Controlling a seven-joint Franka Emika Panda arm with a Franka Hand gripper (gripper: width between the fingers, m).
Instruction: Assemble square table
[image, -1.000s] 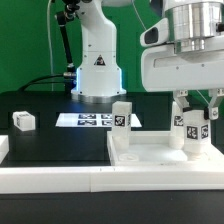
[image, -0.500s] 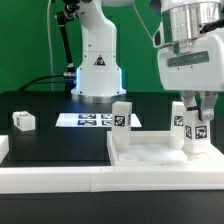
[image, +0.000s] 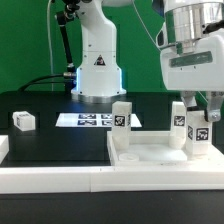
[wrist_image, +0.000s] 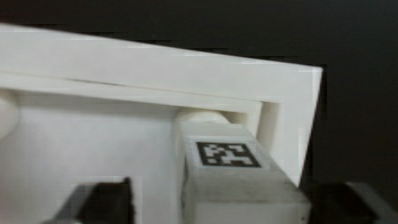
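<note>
Concerning the white-bodied two-finger gripper (image: 198, 112): stands open, straddles a small white plastic leg block with a black-and-white square tag (image: 197, 135), grips nothing. Appears in the wrist view as dark fingers (wrist_image: 98, 203) to either side of the block, with a visible gap at the left flank only.

Puts the leg block straight beneath the palm and between the jaws, long axis vertical and in line with the approach. Calls, by this reading, for a plain lift away or a plain reclosing, with no sideways reach.

Rests upright near a corner of the large white square plastic slab (image: 150, 155) directly below the gripper. Leaves a second upright leg (image: 178, 118) just beside the gripper, a third leg (image: 121, 122) well off toward the exterior view's left, and a fourth leg (image: 24, 121) farther still, loose on the black table (image: 60, 140).

Smooth, hard, matte and square-edged throughout; probably slippery under narrow pads.
</note>
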